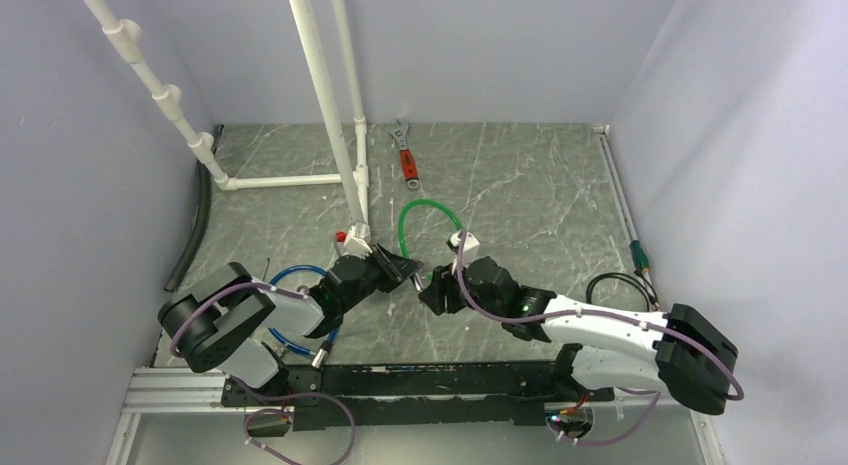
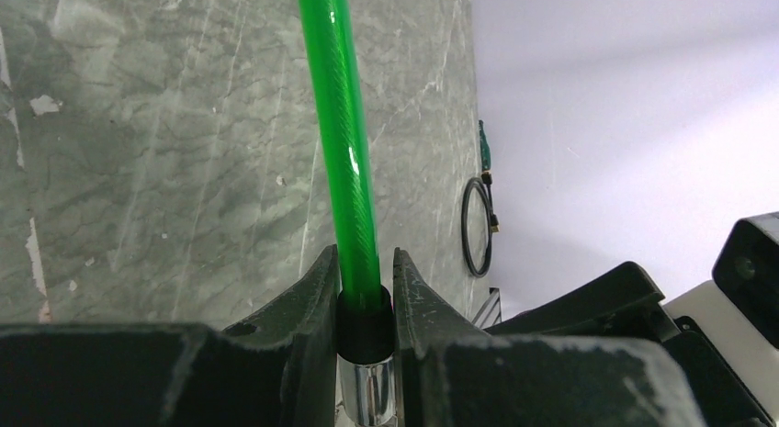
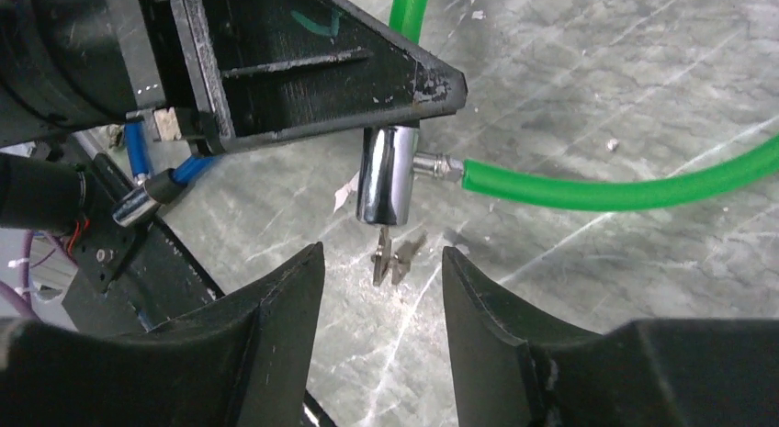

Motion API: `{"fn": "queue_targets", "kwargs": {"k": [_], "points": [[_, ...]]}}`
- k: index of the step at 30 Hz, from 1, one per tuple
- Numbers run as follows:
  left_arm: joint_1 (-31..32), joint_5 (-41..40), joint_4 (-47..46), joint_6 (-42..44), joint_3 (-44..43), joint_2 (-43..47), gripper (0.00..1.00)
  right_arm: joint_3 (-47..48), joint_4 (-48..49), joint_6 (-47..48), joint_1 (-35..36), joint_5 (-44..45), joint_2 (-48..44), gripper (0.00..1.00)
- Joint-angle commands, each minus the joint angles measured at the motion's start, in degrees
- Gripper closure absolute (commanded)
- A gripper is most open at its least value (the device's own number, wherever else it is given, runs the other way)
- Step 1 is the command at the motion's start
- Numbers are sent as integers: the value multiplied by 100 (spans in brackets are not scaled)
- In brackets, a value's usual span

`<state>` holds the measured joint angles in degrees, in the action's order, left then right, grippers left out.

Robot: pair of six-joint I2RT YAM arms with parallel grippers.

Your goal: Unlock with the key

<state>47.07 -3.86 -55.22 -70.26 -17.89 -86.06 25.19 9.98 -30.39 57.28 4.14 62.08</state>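
Table: grey-green marbled slab, scuffed white in places. Red-handled wrench flat at far centre. White pipe frame stands far left. Black hose runs along the left wall. Black cable loop near the right wall, green-handled tool just beyond it. Blue cable near left.

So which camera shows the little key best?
The right wrist view: the key sticks out below the lock, sharp and unblocked. In the top view it is too small to make out. The left wrist view shows only the cable and the top of the lock, no key.
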Motion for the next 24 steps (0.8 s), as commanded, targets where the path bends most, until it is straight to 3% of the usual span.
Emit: {"fn": "queue_targets", "kwargs": {"k": [1,13,20,24], "points": [[3,-35,-860,-129,-31,8,100,362,470,87,55,294,306,50],[3,-32,-836,-172,17,92,100,458,645,69,73,349,797,63],[4,-6,-917,-204,59,96,100,410,790,-33,73,283,899,97],[4,17,-1049,-211,167,144,100,18,1299,-362,-118,-95,690,100]]}}
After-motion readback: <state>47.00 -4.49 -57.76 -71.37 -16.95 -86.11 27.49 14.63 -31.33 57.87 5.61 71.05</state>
